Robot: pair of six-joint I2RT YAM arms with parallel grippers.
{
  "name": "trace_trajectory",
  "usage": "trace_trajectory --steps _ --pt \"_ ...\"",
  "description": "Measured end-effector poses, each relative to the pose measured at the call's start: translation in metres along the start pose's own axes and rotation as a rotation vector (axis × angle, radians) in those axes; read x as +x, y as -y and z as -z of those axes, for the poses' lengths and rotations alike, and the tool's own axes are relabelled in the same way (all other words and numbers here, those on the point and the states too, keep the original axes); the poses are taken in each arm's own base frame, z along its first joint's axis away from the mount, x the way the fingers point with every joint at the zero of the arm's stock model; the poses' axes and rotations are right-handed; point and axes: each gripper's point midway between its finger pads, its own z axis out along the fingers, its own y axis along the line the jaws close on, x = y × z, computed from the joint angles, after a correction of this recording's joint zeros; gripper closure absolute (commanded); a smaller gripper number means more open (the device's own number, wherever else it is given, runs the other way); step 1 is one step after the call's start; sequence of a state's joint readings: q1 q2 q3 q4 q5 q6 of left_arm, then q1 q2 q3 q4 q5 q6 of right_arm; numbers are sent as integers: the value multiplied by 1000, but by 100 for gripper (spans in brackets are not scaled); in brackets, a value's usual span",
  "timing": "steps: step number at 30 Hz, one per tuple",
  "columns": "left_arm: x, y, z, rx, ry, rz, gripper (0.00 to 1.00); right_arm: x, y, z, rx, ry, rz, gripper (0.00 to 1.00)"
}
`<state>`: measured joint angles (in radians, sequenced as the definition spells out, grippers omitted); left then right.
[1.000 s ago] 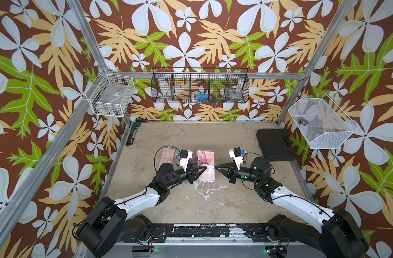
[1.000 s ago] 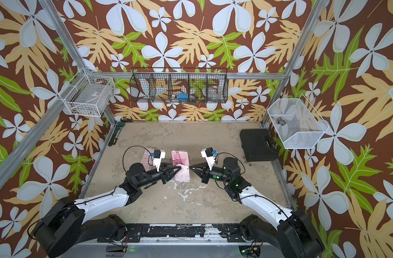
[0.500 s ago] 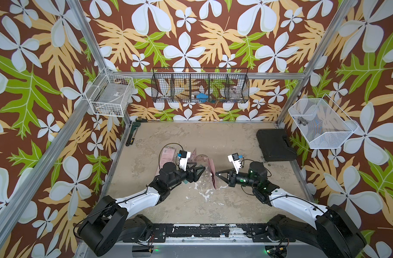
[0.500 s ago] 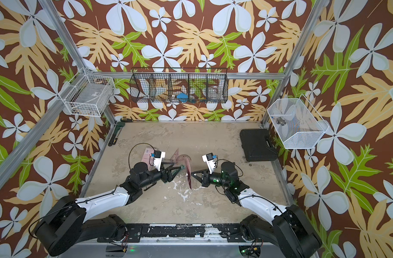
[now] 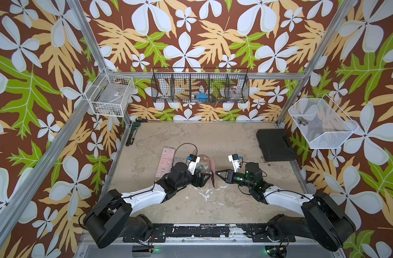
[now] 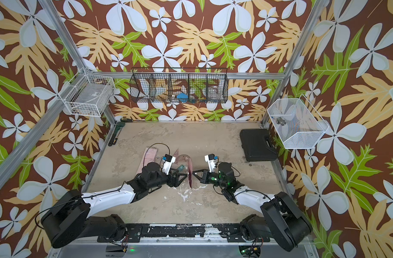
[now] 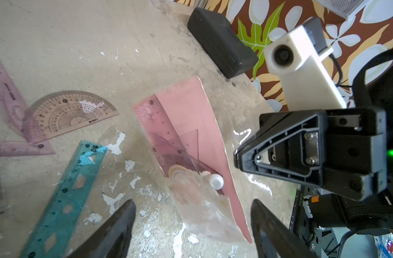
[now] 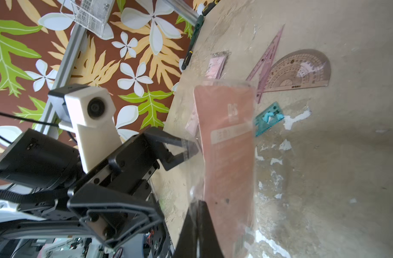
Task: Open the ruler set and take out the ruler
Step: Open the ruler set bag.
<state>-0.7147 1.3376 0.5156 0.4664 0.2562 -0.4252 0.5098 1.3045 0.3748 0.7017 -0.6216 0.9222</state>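
Right pincer (image 8: 196,214) is clenched on the clear edge of the ruler set (image 7: 191,116), pouch tilted up on its edge mid-tabletop (image 5: 213,138). Left pincer (image 7: 192,202) is released, jaws wide astride one pouch end, not gripping. Teal ruler (image 7: 63,196) and protractor (image 7: 68,111) lie flat on the tabletop just beside the pouch.

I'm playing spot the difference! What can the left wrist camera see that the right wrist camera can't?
Only the left wrist view shows the black case and the triangle inside the pink pouch. Only the right wrist view shows the white wire basket and a second pink packet. Both show the pouch, the protractor and the teal ruler.
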Motion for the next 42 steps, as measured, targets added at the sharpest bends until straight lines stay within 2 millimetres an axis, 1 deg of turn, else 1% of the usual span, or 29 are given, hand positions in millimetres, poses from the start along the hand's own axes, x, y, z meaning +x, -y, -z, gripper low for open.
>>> trace_trajectory --steps 2,4,6,9,13,14,17,21,22,24,28,32,35,37,40,42 --pt "3 -3 -5 -22 -15 3 22 -1 1 0 7 6 -17 100" --pt "6 -3 -12 -25 -35 7 29 -3 3 0 18 20 -25 100" --pt "9 -3 -19 -28 -53 15 30 -7 4 1 28 40 -37 100" --pt "13 -5 -27 -41 -73 24 37 -11 4 3 40 62 -33 100" --pt "17 -9 -33 -55 -91 28 48 -12 9 3 69 67 -37 100" --pt "18 -9 -34 -55 -94 28 49 -11 10 3 72 66 -37 100" --pt "17 -9 -36 -61 -97 31 58 -11 13 4 88 71 -38 100" --pt "16 -8 -37 -63 -101 30 58 -12 15 4 100 77 -34 100" --pt "14 -7 -37 -62 -100 30 56 -12 16 4 102 77 -35 100" --pt "12 -5 -38 -60 -98 26 48 -11 18 3 107 75 -38 100" --pt "8 0 -38 -50 -94 20 44 -8 22 2 115 68 -59 100" --pt "5 8 -38 -35 -89 12 42 -9 22 2 116 70 -63 100" --pt "10 10 -42 -35 -110 9 43 -9 22 2 117 71 -67 100" --pt "17 7 -46 -48 -128 10 47 -9 22 2 118 72 -67 100" --pt "26 2 -50 -68 -154 13 58 -9 23 3 122 78 -70 100" --pt "26 0 -50 -78 -154 12 78 -10 25 3 127 84 -70 100"
